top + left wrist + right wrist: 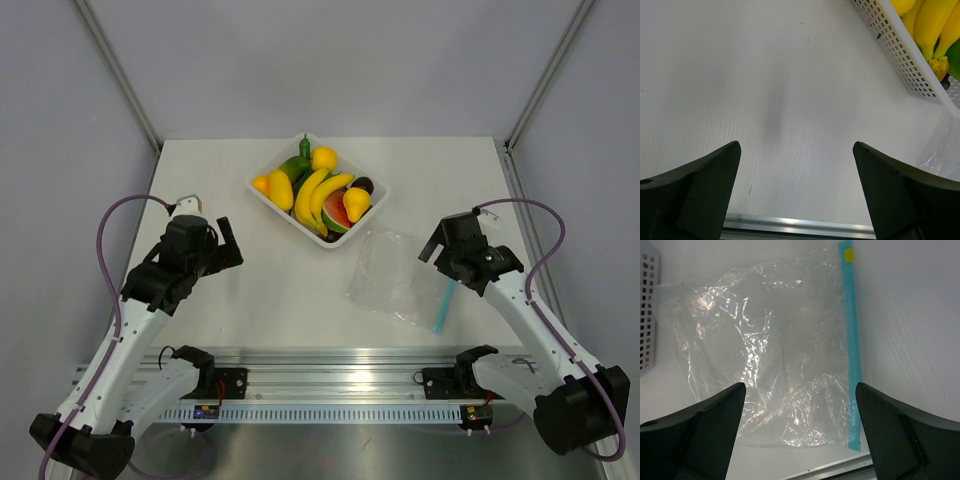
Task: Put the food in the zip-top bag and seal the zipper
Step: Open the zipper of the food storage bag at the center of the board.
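The food (322,192), yellow toy bananas and rounder yellow pieces among other toy fruit, lies in a white perforated tray (268,198) at the table's middle back. In the left wrist view the bananas (930,25) show at top right. The zip-top bag (388,272) lies flat and crinkled, right of centre, with nothing in it. Its light-blue zipper (444,305) runs along the right edge. My right gripper (441,260) hovers over the bag (765,340), open, with the zipper (852,330) near its right finger. My left gripper (230,245) is open over bare table (796,145).
The tray's wall (900,55) stands to the right of the left gripper, and a corner of it (647,315) shows left of the bag. A metal rail (330,355) runs along the table's near edge. Grey walls close in the back and both sides.
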You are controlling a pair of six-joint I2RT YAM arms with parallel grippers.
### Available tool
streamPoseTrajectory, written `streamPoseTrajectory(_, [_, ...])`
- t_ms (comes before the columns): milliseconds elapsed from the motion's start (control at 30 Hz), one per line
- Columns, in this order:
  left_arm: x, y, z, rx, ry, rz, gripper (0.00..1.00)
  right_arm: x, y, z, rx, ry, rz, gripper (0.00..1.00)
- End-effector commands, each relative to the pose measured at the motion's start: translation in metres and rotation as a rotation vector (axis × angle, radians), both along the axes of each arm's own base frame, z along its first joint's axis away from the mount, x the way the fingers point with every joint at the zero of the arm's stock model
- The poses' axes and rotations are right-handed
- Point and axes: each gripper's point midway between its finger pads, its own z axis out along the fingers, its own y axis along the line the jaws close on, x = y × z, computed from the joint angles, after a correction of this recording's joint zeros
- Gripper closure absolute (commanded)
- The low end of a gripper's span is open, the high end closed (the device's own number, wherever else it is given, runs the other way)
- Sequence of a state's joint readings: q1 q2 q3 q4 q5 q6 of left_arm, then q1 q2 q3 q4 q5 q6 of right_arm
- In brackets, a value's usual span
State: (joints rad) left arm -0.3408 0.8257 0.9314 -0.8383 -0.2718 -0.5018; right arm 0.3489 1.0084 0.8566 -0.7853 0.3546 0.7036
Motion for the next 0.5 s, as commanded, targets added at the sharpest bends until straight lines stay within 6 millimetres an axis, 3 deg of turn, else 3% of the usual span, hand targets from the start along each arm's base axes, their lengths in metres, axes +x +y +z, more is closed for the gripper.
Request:
streamPoseTrajectory(0, [0.003, -0.008, 0.016, -0.027, -0.044, -0.038, 0.01, 0.001, -0.01, -0.019, 0.083, 0.046, -0.106, 0.01])
streamPoseTrajectory(167, [0.003, -0.009, 0.009, -0.02, -0.021, -0.046, 0.01, -0.007, -0.026, -0.042, 0.184, 0.066, -0.201, 0.0])
streamPoseTrajectory(467, [0.004, -0.009, 0.001, -0.013, 0.0, -0.048, 0.01, -0.019, -0.014, -0.089, 0.288, 0.124, -0.267, 0.01])
